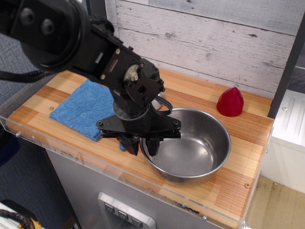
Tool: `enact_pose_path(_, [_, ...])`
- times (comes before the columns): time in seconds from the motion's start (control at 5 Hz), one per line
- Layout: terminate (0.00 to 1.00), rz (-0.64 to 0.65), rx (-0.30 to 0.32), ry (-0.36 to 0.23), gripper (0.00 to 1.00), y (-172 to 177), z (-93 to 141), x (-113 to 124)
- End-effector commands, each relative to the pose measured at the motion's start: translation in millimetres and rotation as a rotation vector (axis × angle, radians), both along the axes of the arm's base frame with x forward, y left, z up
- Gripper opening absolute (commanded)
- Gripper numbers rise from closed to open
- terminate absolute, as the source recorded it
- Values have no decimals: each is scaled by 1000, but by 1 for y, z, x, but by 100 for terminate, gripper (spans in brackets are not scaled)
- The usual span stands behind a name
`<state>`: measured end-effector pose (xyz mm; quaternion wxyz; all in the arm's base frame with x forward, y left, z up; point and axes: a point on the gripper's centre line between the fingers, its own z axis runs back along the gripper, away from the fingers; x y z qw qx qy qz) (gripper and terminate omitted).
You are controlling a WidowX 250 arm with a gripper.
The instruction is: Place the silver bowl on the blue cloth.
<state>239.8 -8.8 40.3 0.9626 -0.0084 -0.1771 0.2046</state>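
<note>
**Gripper still open around the bowl's near-left rim**

The black gripper [141, 144] hangs from a bulky black arm [71, 38] that reaches in from the upper left. Its two fingers point down and stand close together, one outside and one inside the wall of the silver bowl [190, 148], straddling the rim at the bowl's left, front-facing side. The bowl sits upright on the wooden counter [238, 176], right of centre, its inside empty and reflecting light.

Just behind the gripper's left finger a bit of a blue spoon handle [122, 144] peeks out, mostly hidden by the fingers.

The blue cloth [78, 109] lies flat on the counter to the left, well apart from the bowl, its right part covered by the arm. A red cone-shaped object [230, 101] stands near the back wall, beyond the bowl's far right rim and not touching it.
</note>
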Motion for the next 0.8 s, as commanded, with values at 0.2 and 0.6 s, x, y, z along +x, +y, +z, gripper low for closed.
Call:
enact_pose_path(0.2, [0, 3, 10, -27, 0, -6, 8, 1])
enact_pose_path(0.6, [0, 2, 6, -75, 0, -10, 28, 6])
